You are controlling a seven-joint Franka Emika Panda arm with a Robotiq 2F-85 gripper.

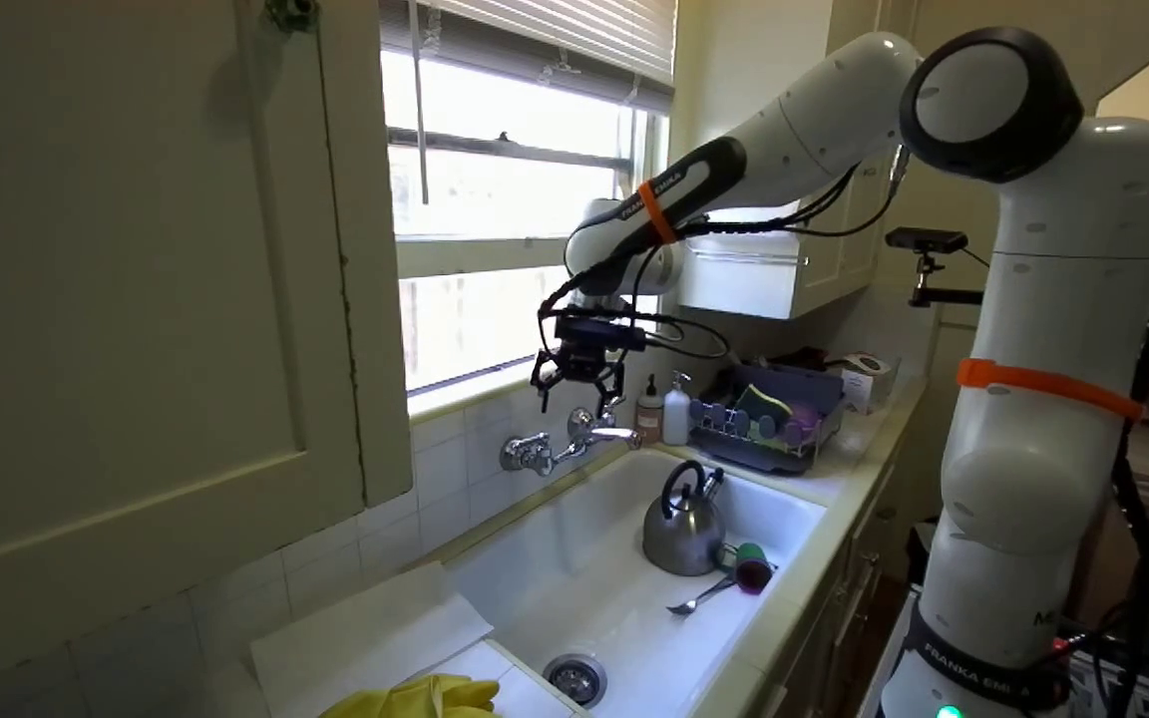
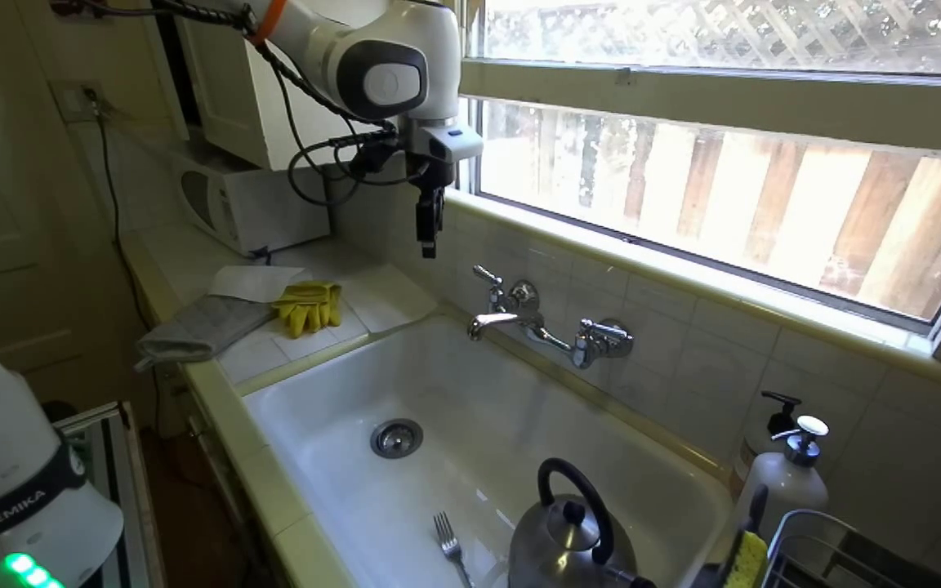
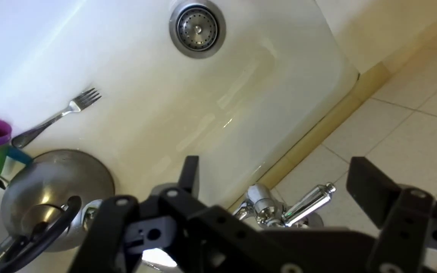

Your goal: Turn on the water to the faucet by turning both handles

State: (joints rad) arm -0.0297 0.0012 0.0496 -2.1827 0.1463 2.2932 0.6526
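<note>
One tiled wall (image 2: 691,376) carries what we are after, rising behind the white sink (image 2: 291,425) with its kettle (image 1: 684,538). On that wall, just above the sink's back rim, sits the chrome faucet (image 2: 536,330) — a fixed body that we expect to be solid and unyielding, so a bump against it would give us no slack. Its long axis runs along the wall, roughly parallel to that rim. Higher up and near it hangs our gripper (image 3: 274,174), fingers downward and spread wide, holding nothing and apart from the metal. The spout (image 2: 493,319) juts away from the wall over the sink, its tip bending down; we would steer clear of it, since it is no part to pull on. Last and smallest come the two handles (image 3: 309,204), the parts meant to move: polished, likely hard and slippery, with a stiffness we cannot judge until we push. On the one nearer the drain (image 3: 197,28), a slim lever, we would press the flank close to its beaded tip, for leverage, rather than pinch the hub; it lies roughly lengthwise along the wall, tip aimed outward past the faucet's end. Its twin handle (image 2: 593,341) toward the kettle looks foreshortened — we think it points the opposite way, but cannot be sure.
</note>
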